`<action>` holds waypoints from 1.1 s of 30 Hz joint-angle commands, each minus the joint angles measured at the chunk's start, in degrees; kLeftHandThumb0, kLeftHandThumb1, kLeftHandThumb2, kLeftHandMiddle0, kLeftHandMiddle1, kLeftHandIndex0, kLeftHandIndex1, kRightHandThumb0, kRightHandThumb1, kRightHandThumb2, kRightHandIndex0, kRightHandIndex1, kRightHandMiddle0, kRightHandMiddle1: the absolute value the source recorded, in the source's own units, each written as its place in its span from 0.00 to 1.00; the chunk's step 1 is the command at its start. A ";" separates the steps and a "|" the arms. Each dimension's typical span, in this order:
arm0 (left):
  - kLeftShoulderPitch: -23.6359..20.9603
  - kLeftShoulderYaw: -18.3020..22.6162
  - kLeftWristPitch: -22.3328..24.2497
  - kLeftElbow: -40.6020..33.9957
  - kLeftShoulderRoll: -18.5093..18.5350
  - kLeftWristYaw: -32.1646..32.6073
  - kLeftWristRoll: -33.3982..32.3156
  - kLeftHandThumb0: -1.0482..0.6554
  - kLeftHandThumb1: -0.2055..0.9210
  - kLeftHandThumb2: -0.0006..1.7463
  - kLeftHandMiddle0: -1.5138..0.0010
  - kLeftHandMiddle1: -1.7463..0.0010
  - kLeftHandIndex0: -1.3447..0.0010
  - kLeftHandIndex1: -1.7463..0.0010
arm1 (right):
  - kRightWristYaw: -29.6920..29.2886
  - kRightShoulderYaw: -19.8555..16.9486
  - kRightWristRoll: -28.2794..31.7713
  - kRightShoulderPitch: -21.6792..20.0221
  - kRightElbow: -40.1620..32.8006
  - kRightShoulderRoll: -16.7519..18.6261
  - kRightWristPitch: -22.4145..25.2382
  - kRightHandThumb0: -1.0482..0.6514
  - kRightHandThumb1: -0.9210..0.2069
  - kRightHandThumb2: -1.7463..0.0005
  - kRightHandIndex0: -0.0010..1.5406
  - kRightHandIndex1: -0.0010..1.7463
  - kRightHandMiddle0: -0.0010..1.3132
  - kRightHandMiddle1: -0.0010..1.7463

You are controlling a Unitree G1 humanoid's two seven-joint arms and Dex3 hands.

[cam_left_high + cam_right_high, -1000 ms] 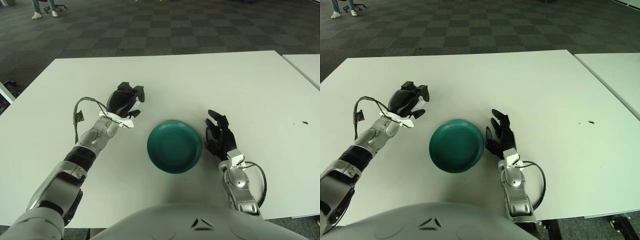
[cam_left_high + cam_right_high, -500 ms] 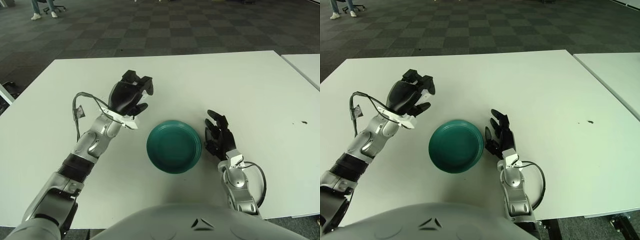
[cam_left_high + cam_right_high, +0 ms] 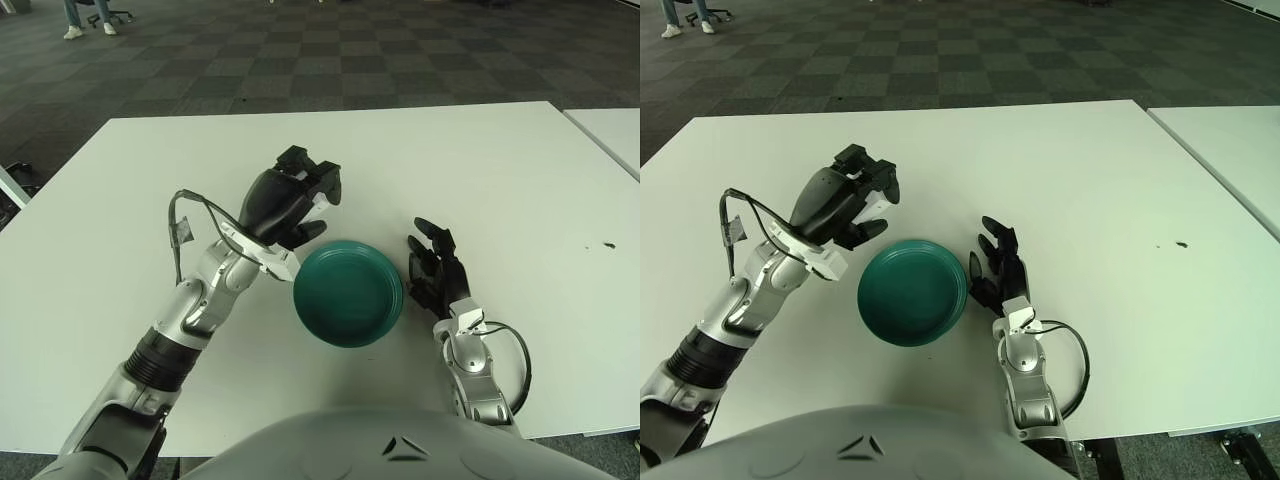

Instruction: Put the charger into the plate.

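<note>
Left hand point(image 3: 290, 205): raised above the white table point(image 3: 520, 170), just up and left of the plate's rim; over the last second it has travelled rightward from a spot well left of the plate, and it now shows higher and nearer the camera.
Left fingers point(image 3: 322, 183): curled tightly around something pale; a small white sliver shows between the dark fingers in the right eye view.
Charger point(image 3: 873, 199): clasped inside the left hand, almost wholly hidden by it, so its shape cannot be made out; it has come along with the hand and is not yet over the plate's bowl.
Plate point(image 3: 349, 294): dark green, round, lying on the table in the same place as before, nothing in it.
Right hand point(image 3: 433, 268): just right of the plate, fingers spread and slack, gripping nothing; unmoved since the earlier pictures.
Cable point(image 3: 186, 212): loops beside the left forearm, carried rightward with the arm.
</note>
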 commanded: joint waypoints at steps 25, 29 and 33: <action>6.27 -6.60 0.11 -12.24 -3.24 -18.67 -4.96 0.34 0.47 0.75 0.27 0.00 0.55 0.00 | -0.10 0.78 -0.03 2.56 0.93 0.84 4.76 0.20 0.00 0.60 0.32 0.02 0.00 0.44; 5.78 -7.12 -1.04 -11.65 -3.06 -19.16 -4.37 0.34 0.46 0.75 0.28 0.00 0.55 0.00 | -0.10 0.94 -0.45 2.69 0.30 0.85 5.20 0.18 0.00 0.60 0.32 0.02 0.00 0.44; 5.32 -7.61 -2.09 -10.56 -3.14 -19.68 -4.44 0.34 0.46 0.75 0.29 0.00 0.55 0.00 | -0.36 1.15 -0.66 2.97 -0.41 1.00 5.26 0.16 0.00 0.59 0.32 0.02 0.00 0.44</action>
